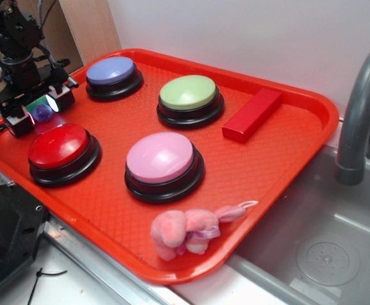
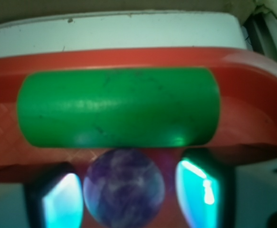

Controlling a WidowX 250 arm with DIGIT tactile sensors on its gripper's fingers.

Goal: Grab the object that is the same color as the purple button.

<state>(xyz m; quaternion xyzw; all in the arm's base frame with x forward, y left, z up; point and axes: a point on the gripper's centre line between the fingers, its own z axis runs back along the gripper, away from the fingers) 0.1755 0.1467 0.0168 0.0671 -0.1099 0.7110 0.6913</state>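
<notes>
The object, a small marbled purple ball (image 1: 42, 113) (image 2: 124, 187), lies on the red tray (image 1: 286, 152) at its far left corner. My gripper (image 1: 40, 110) (image 2: 128, 192) is lowered around it and open. The left finger (image 2: 57, 202) sits close against the ball, while a narrow gap separates the ball from the right finger (image 2: 200, 190). Just beyond the ball a green cylinder (image 2: 117, 107) lies crosswise against the tray rim. The purple button (image 1: 112, 71), periwinkle on a black base, stands to the right of the gripper at the back of the tray.
Also on the tray are a red button (image 1: 61, 146), a pink-lilac button (image 1: 160, 159), a green button (image 1: 189, 94), a red block (image 1: 252, 114) and a pink plush toy (image 1: 185, 232). A sink with a grey faucet (image 1: 359, 108) lies to the right.
</notes>
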